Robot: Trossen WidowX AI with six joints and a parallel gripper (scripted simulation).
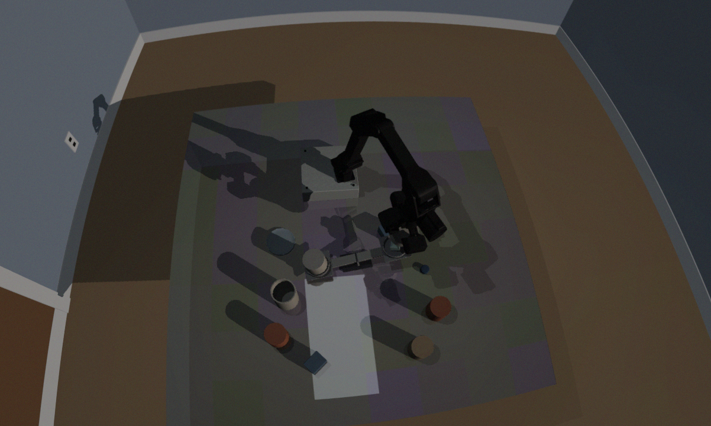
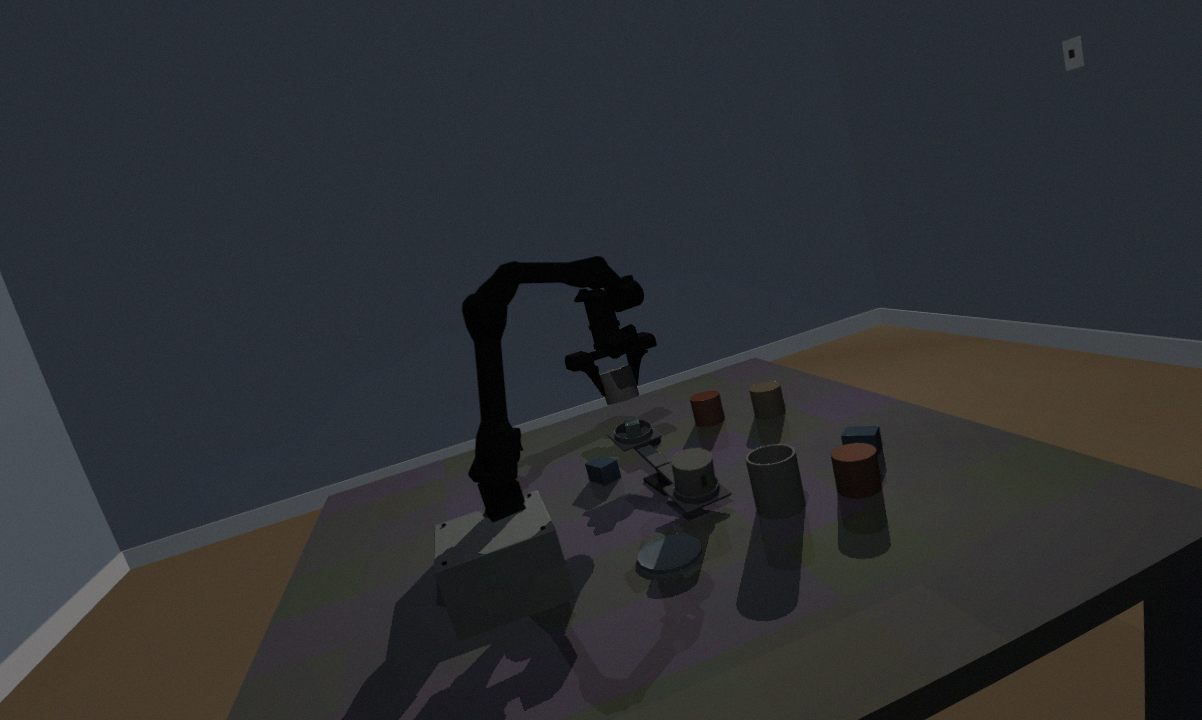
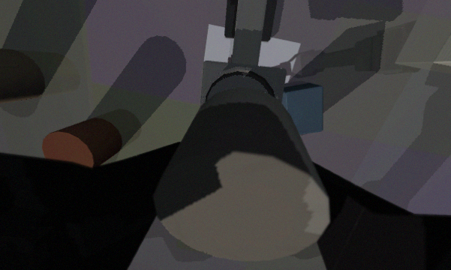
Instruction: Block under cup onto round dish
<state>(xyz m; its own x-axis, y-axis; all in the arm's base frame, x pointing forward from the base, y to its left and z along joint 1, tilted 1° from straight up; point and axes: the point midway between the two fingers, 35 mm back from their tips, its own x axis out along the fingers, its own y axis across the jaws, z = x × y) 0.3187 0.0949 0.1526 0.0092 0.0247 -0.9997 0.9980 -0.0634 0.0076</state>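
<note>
My gripper [image 2: 620, 385] [image 3: 240, 156] is shut on one grey-white cup [image 2: 620, 381] [image 3: 248, 210], held tilted above the raised end of the balance [image 1: 342, 261] [image 2: 647, 455]. A small pale block [image 1: 395, 247] [image 2: 632, 428] sits uncovered in the ring on that raised end; the held cup hides it in the wrist view. The other cup [image 1: 314, 261] [image 2: 693, 474] stands on the low end. The round blue-grey dish [image 1: 280, 241] [image 2: 669, 553] lies apart, with nothing on or above it.
An open-topped cream container [image 1: 289, 302] [image 2: 775, 490] stands near the low end. A blue cube [image 2: 601, 471] [image 3: 304, 110] lies beside the raised end. Red cylinders [image 1: 277, 335] [image 1: 439, 308], a tan cylinder [image 1: 421, 347], another blue block [image 1: 314, 362] and a small blue piece [image 1: 424, 268] stand around.
</note>
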